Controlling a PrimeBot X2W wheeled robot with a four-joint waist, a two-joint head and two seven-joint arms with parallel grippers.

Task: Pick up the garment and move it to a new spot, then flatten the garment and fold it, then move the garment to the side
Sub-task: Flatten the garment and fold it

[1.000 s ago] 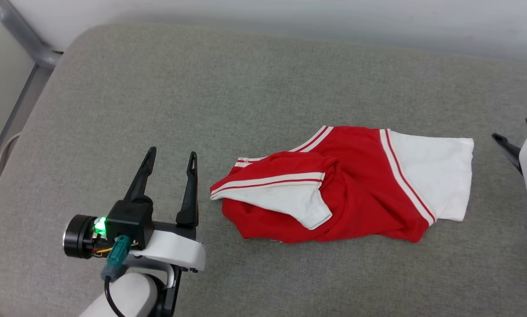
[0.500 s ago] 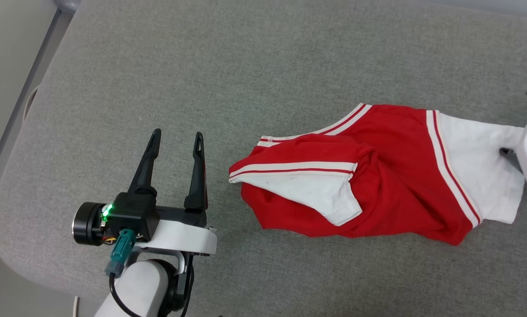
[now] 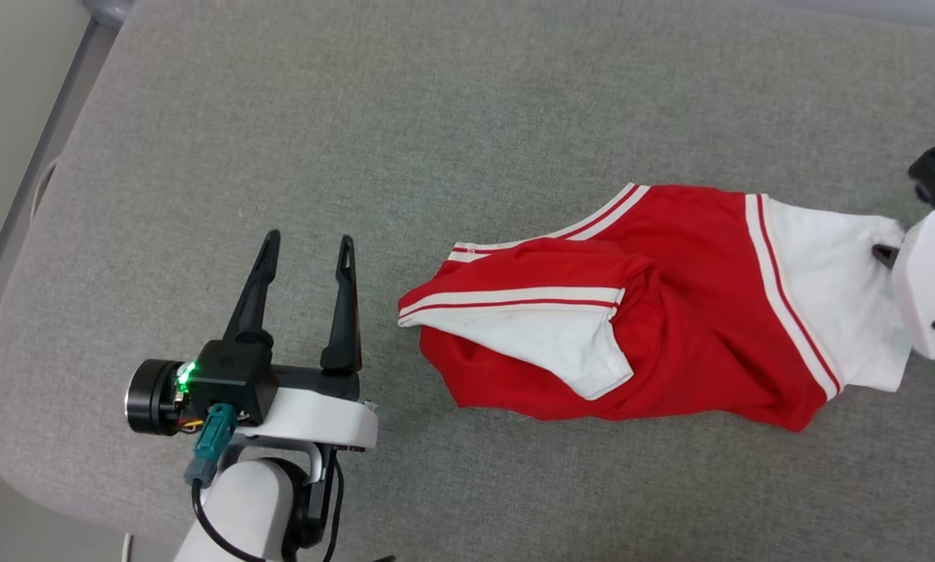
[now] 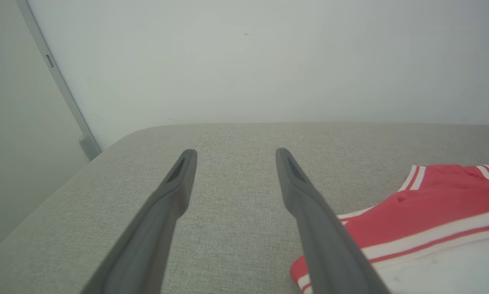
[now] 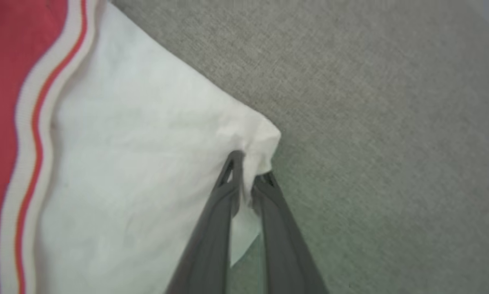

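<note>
- In the head view the right gripper [image 3: 883,254] is mostly lost. The picture's right edge cuts its pale housing [image 3: 932,289], which also covers the fingers, so just one dark tip shows against the garment [image 3: 694,312].
- In the right wrist view the pinched corner of the white sleeve [image 5: 146,143] bunches between the fingers [image 5: 224,196] and hides their inner faces. The picture is soft, and the garment runs off its left and bottom edges.
- The garment lies folded over itself. Its other sleeve [image 3: 545,343] covers part of the red body, and the layers beneath are out of sight.
- Faint specks on that sleeve are too small to tell.
- In the left wrist view one finger [image 4: 322,232] of the left gripper [image 4: 235,152] covers the garment's near corner, and the right and bottom edges cut off the rest.
- The head view's bottom edge cuts off the left arm [image 3: 237,515].
</note>
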